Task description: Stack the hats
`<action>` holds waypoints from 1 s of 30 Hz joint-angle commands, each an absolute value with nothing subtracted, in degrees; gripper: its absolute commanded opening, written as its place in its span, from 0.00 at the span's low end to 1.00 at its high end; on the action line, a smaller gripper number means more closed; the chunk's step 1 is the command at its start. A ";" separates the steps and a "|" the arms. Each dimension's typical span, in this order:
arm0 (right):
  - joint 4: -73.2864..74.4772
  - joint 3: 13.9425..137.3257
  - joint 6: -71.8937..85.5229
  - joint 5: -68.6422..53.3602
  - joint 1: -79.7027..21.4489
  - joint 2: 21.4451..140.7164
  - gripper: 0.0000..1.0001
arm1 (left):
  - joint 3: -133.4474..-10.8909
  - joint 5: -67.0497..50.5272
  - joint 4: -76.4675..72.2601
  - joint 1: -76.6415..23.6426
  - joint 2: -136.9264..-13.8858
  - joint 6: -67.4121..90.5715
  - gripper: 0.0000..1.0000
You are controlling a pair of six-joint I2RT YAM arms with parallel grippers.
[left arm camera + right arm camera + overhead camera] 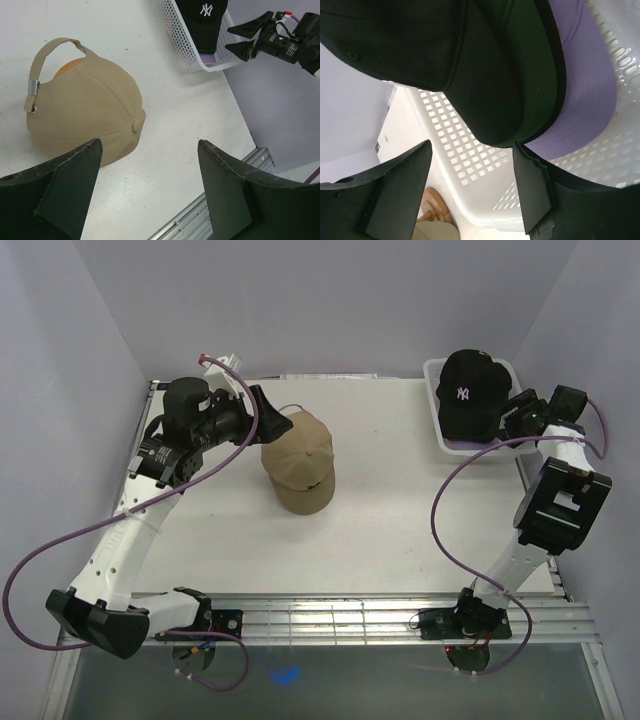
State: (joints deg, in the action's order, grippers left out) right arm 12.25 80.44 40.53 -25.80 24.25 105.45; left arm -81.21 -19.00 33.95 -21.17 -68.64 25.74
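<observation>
- Stacking looks barely begun: one tan cap [298, 465] sits crown-up over the wooden stand [70, 65], a little toward 9 o'clock from the middle of the bench [380, 520].
- The other caps lie piled in the white basket [432, 390] at the bench's 1 o'clock corner. The black cap [468, 392] is on top, and the lavender cap [585, 85] shows its brim under it. No pink cap can be made out.
- The step in hand, as I judge it, is fetching the black cap from the basket.
- The right fingers [512, 410] are spread apart and grasp nothing. They hover at about 4 o'clock of the black cap, at the basket's edge, with the brims just ahead of the tips.
- The right arm reaches up the bench's 3 o'clock side, with its elbow bent and its wrist turned in toward the basket.
- The next move calls for sliding one finger under the black brim alone and one above it, so the lavender brim beneath is not pinched along with it. Then close, lift clear of the basket wall and carry the cap over the tan crown.
- The left fingers [272, 418] are also released and hold nothing. They are poised at about 10 o'clock of the tan cap, near its strap but apart from it.
- The left arm runs up the 9 o'clock side and bends in at the wrist.
</observation>
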 commanded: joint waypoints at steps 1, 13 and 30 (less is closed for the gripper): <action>10.72 80.51 37.88 -26.10 24.70 107.48 0.71 | -80.86 -20.21 33.66 -21.27 -66.88 25.58 0.88; 5.10 80.07 34.19 -26.45 24.70 110.83 0.73 | -81.39 -21.01 33.49 -21.27 -67.94 25.84 0.88; -10.89 76.56 40.25 -34.09 23.03 112.24 0.58 | -81.74 -20.65 33.14 -21.27 -68.73 26.28 0.87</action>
